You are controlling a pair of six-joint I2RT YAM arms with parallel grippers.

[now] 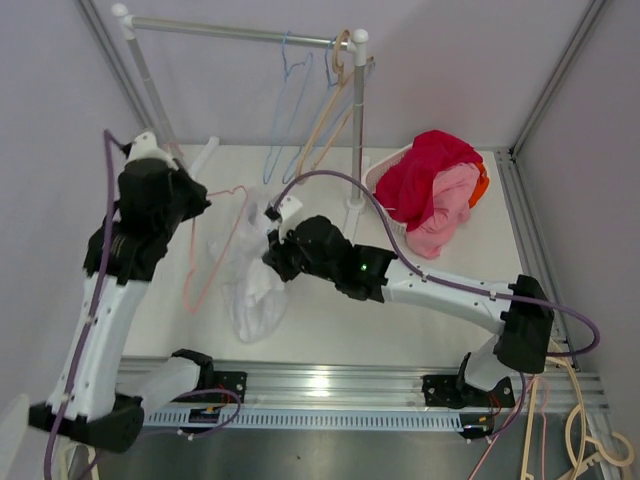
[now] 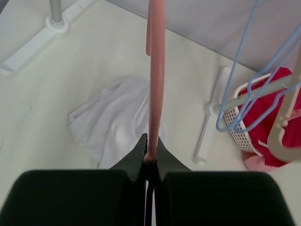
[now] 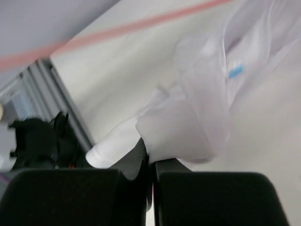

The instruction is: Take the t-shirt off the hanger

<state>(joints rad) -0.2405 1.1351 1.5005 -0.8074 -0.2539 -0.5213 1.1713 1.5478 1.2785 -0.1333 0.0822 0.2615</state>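
Pink hanger [image 2: 155, 70] is clamped in the left end effector [image 2: 149, 162] at centre left, apparently as an anchor, while the right end effector [image 3: 149, 157] pinches the white t-shirt [image 1: 255, 295], heaped on the desk [image 1: 420, 300] at centre, to draw it clear.

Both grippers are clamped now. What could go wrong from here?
1. The right gripper pinches only a thin fold of the white t-shirt; it could slip free when pulled.
2. The left gripper clamps the thin pink hanger at one spot, so it may pivot.
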